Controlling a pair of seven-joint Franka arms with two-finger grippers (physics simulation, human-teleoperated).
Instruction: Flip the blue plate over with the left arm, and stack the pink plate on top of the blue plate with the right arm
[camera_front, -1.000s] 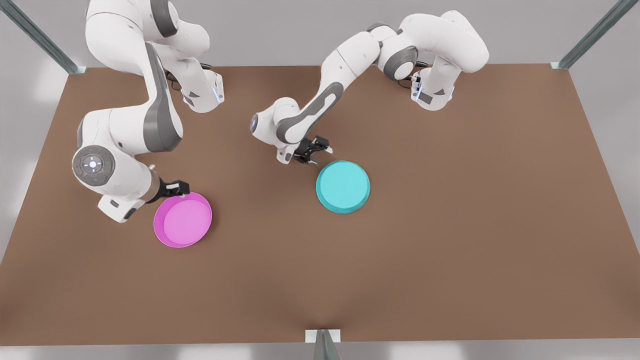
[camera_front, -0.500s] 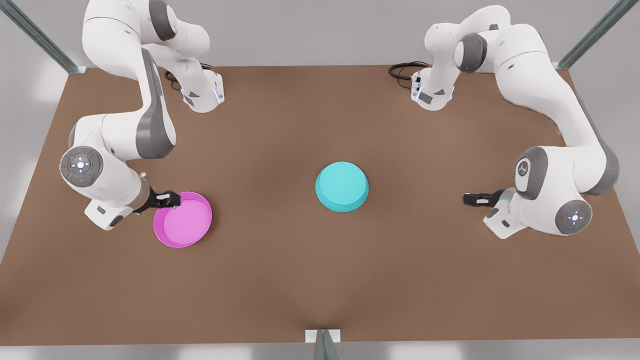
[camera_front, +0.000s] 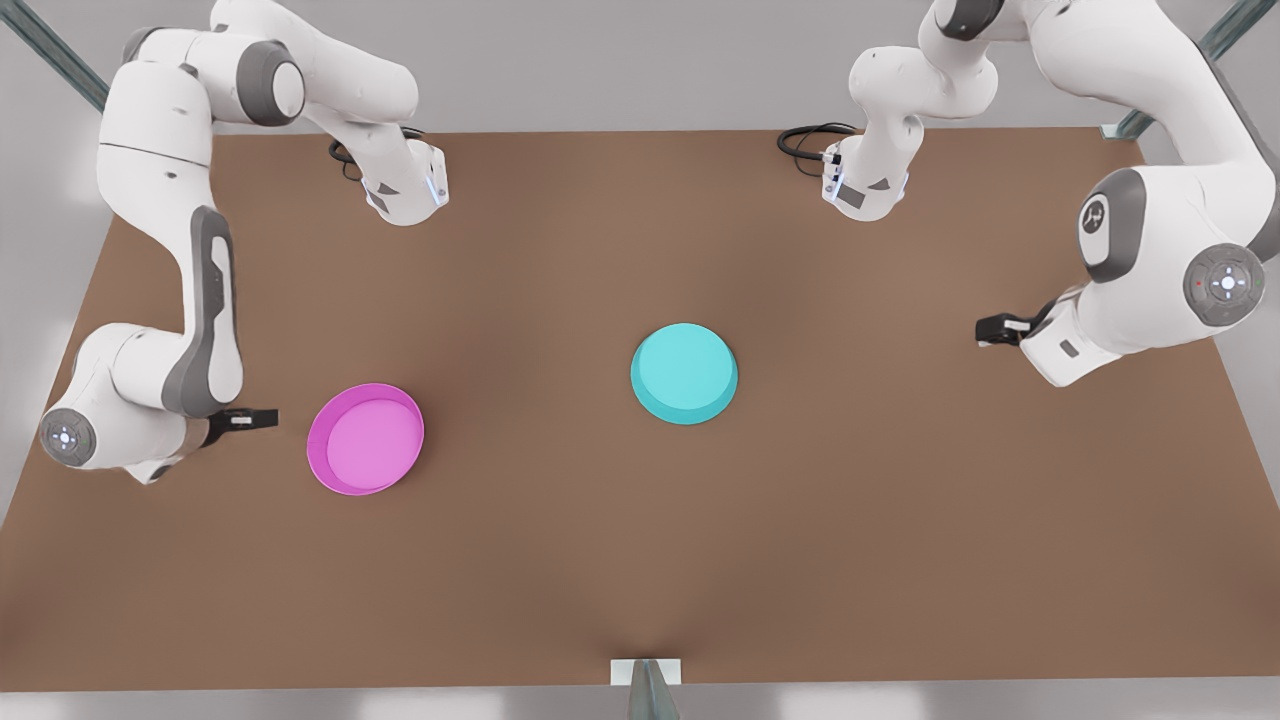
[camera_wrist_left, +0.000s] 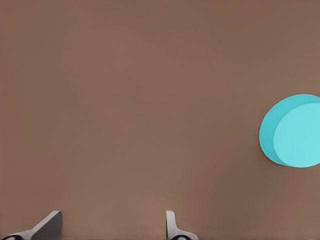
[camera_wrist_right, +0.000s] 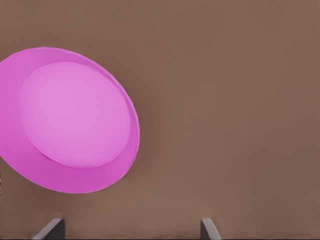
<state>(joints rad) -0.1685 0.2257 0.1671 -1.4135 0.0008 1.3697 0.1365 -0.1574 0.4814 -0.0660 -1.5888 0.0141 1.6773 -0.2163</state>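
Both arms have pulled back since half a second ago: the right claw (camera_front: 262, 417) has left the pink plate (camera_front: 366, 439) and hangs just beside it, fingers spread in its wrist view, while the left claw (camera_front: 992, 328), also spread, sits well apart from the blue plate (camera_front: 684, 373). Blue lies base-up mid-surface (camera_front: 560, 560); pink, rim-up, looks light, stiff and slick, best pinched at its rim.

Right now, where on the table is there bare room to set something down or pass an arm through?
Bare table runs along the whole near edge, and between the pink plate and the blue plate. It is tighter beside the right gripper, next to the pink plate, and near the left gripper at the front view's right.
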